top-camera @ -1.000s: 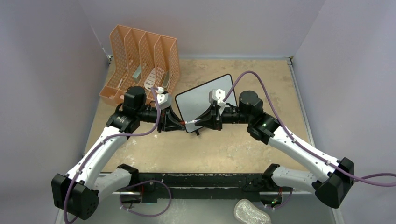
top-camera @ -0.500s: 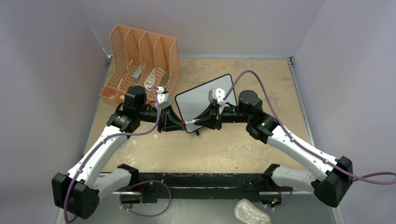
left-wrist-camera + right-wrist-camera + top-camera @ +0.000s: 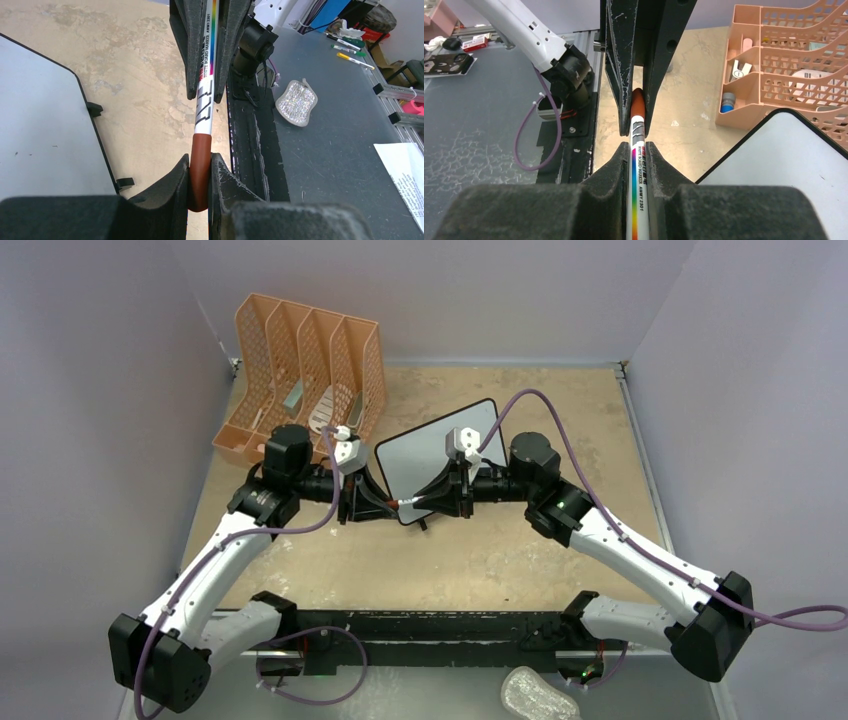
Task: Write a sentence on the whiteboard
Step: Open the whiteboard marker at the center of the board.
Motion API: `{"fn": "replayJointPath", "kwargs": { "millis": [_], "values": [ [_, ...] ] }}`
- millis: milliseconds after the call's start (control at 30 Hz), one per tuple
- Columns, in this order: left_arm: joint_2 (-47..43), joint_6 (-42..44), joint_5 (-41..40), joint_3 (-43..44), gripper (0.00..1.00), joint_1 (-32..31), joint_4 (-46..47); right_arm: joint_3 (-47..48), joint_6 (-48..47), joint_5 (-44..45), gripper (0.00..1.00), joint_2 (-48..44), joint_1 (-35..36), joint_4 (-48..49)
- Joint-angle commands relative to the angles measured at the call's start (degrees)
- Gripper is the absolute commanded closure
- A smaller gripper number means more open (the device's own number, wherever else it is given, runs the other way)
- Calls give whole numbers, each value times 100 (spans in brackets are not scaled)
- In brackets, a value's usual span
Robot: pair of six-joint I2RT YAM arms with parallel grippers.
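I am clamping my left gripper (image 3: 200, 166) on the marker's (image 3: 205, 107) red cap (image 3: 200, 147) and my right gripper (image 3: 638, 150) on its body, probably to pull the cap off. The whiteboard (image 3: 425, 452) is lying blank just beyond.

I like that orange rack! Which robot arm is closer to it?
Left. The left arm ends just in front of the orange rack. The right arm ends farther right, by the whiteboard, with the marker between them.
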Motion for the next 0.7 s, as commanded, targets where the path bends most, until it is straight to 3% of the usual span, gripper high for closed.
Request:
{"fn": "replayJointPath", "kwargs": {
  "millis": [0,133,400,667],
  "values": [
    [-137,-38,-141,-78,100,-16,475,-86,285,-432,100,-107,75,352],
    [-247,-42,-296,-261,100,-15,551,-94,292,-462,100,-165,71,310],
    [-414,117,-696,-284,100,1,452,31,-643,44,100,-380,15,-870],
    [-413,255,-703,-391,100,101,476,-11,-1056,-73,100,-750,-330,-1433]
  ]
}}
